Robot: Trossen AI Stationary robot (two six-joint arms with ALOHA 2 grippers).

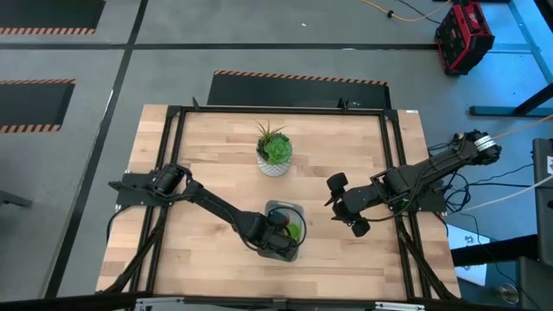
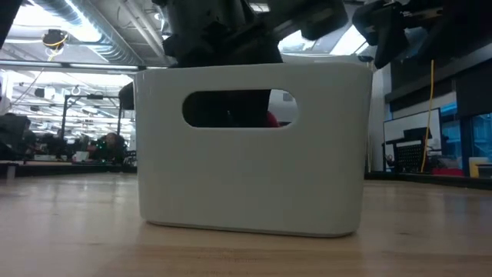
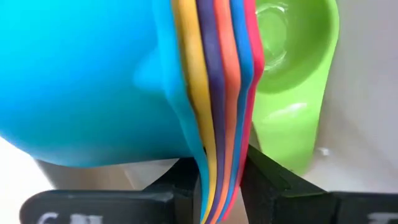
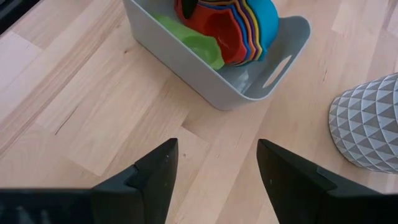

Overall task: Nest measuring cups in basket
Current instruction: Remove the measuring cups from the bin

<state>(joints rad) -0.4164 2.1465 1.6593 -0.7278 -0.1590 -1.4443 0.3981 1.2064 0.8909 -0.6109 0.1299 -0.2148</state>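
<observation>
left tool (image 3: 221, 180) pinches flat plastic cup handles (image 3: 217, 93) inside smooth basket (image 4: 205, 81).

Robotics lab or workshop. Wooden table (image 1: 216, 155) in a black metal frame (image 1: 173, 117) on grey concrete floor with orange-and-black hazard tape (image 1: 298, 78). Exposed ceiling ducts (image 2: 92, 35), rows of cluttered workbenches (image 2: 61, 150), red toolbox (image 1: 463, 34), loose cables (image 1: 406, 13).

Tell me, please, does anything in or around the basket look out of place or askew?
One thing: the green cup lies loose in the basket, apart from the nested stack of cups, whose handles the left gripper pinches. Nothing looks spilled or damaged.
</observation>
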